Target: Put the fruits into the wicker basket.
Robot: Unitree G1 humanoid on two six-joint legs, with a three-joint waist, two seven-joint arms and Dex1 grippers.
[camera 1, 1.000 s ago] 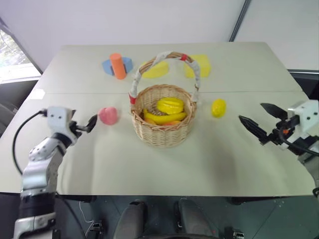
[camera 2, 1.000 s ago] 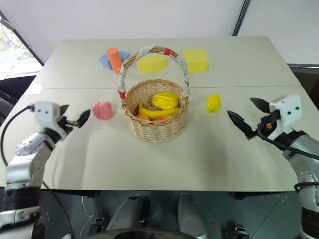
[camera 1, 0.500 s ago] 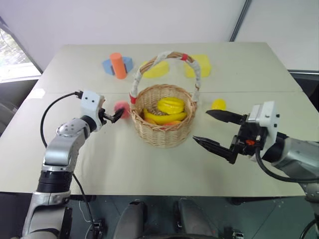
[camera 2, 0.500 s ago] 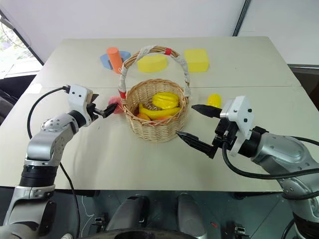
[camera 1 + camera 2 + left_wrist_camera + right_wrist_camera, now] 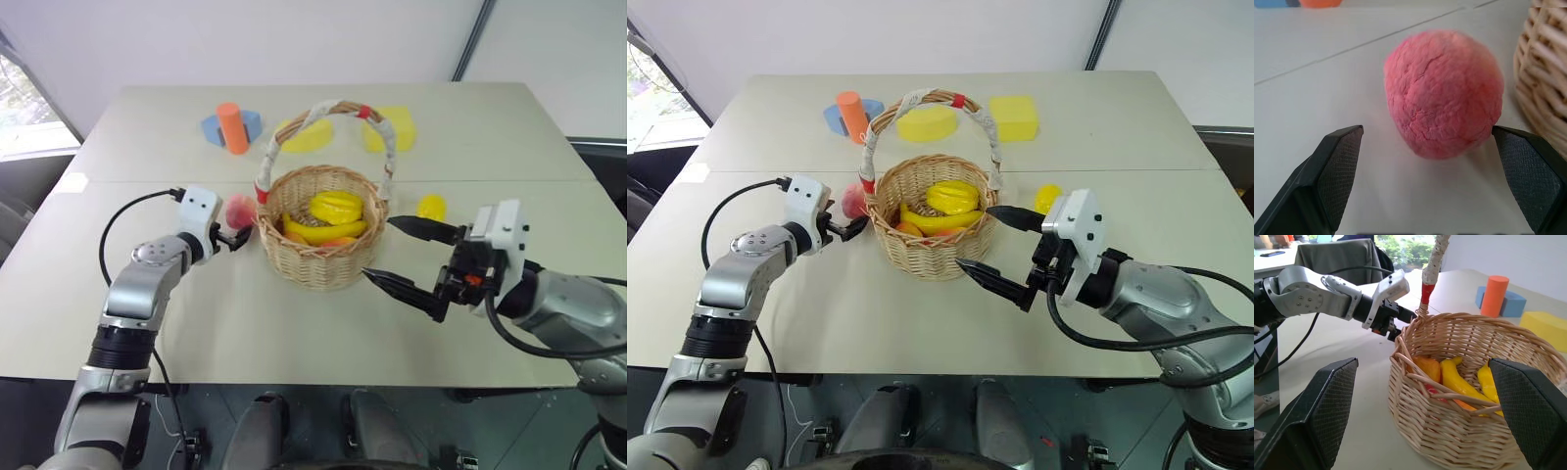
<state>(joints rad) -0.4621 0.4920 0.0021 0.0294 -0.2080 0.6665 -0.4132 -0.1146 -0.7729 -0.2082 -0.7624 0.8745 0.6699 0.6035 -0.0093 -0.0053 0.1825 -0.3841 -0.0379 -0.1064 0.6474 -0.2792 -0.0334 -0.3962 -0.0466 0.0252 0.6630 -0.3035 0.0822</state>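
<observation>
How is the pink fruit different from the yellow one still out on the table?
The pink fruit is rounded with a rough, cracked surface; the yellow fruit is a smoother oval. The pink fruit sits on the wicker basket's left, between the open left claw's fingers; the yellow fruit lies on its right, not between any claw's fingers. Both rest on the table.

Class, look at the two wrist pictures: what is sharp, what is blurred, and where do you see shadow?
Left wrist view: the pink fruit is sharp, its cracked surface clear, with a soft shadow on the table beneath it; the basket edge is slightly soft. Right wrist view: the basket weave is crisp, while the right gripper's own fingers are near and sharp, and the window background looks bright.
</observation>
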